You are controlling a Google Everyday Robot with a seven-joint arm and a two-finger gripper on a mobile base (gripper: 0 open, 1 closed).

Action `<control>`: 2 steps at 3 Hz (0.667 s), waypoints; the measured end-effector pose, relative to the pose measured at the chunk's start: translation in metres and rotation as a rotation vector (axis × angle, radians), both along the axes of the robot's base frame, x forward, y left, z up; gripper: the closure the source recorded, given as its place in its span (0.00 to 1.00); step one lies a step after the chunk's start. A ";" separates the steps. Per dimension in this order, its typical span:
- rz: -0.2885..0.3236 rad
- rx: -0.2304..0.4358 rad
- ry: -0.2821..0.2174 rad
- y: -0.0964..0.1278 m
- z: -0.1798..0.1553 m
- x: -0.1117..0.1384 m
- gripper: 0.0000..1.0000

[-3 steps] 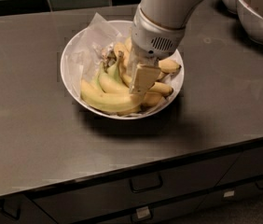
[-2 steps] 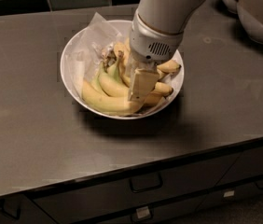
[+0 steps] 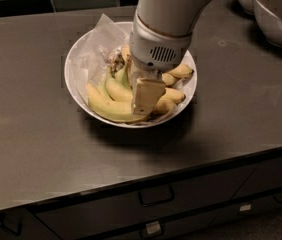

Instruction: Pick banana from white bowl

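The white bowl (image 3: 74, 82) stands on the dark counter, lined with crinkled white paper (image 3: 99, 38). The banana (image 3: 107, 109), long, curved and pale yellow, lies along the bowl's front left rim. My gripper (image 3: 144, 103) reaches down from the white arm (image 3: 168, 14) into the middle of the bowl, with its tip right at the banana's right half. It hides part of the pile beneath it. I cannot see whether it holds anything.
Shorter bananas with green stems (image 3: 117, 88) lie behind the big one. Deeper-yellow bananas with dark tips (image 3: 181, 72) lie on the bowl's right side. Two more white bowls (image 3: 276, 15) stand at the back right. The counter's front edge (image 3: 146, 181) has drawers below.
My gripper has moved a little to the left, closer onto the big banana. The bowl and the bananas have not moved.
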State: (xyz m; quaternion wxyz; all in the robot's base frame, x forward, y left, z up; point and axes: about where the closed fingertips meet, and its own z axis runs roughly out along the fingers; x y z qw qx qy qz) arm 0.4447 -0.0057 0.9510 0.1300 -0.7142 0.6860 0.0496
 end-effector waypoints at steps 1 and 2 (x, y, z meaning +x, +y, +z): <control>-0.009 -0.009 -0.004 0.001 0.001 -0.006 0.49; -0.025 -0.013 -0.020 -0.007 -0.007 -0.003 0.49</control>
